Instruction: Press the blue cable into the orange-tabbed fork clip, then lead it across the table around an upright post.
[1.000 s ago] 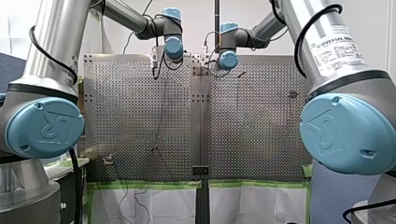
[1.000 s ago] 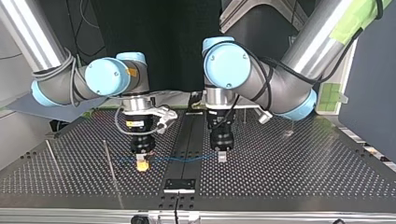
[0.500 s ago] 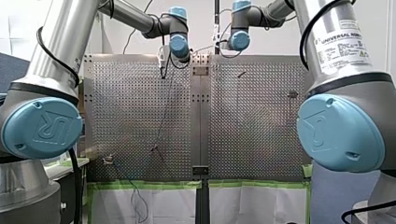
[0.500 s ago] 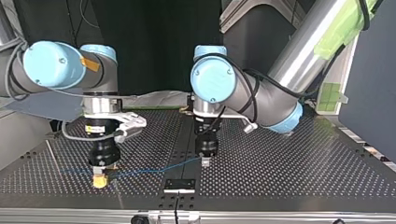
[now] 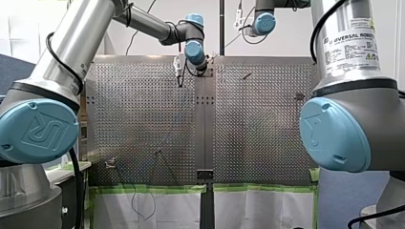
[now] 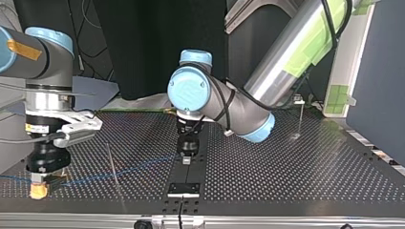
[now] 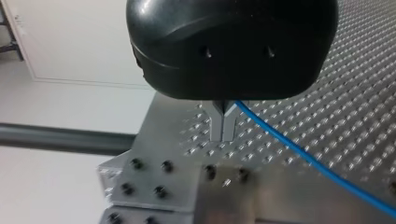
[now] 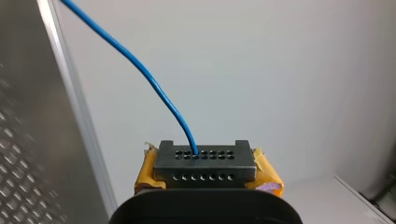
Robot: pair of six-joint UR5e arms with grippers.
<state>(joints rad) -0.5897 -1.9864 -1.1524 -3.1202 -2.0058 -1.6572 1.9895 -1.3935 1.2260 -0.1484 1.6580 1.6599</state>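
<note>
In the top view my right gripper (image 6: 38,189), with yellow pads, hangs low over the table's near left corner, shut on a dark block with holes, which the blue cable (image 6: 138,166) is plugged into. From there the cable runs across a thin upright post (image 6: 111,162) to my left gripper (image 6: 186,160), which is above the dark centre strip (image 6: 184,187). In the left wrist view the metal fingers (image 7: 223,125) are shut, and the blue cable (image 7: 299,154) leads away from them over the perforated plate. In the right wrist view the blue cable (image 8: 154,88) rises from between the yellow pads (image 8: 268,179). I cannot make out an orange-tabbed clip.
A second thin post (image 6: 51,160) stands at the top view's left. At its far right another post (image 6: 300,117) carries a small fixture. In the front view a small fixture (image 5: 111,163) sits near the table's near left edge, with loose cable hanging below.
Both grippers have travelled toward the top view's left, drawing the cable along. My right gripper went from mid-table to the near left corner; my left gripper came over the centre strip.
</note>
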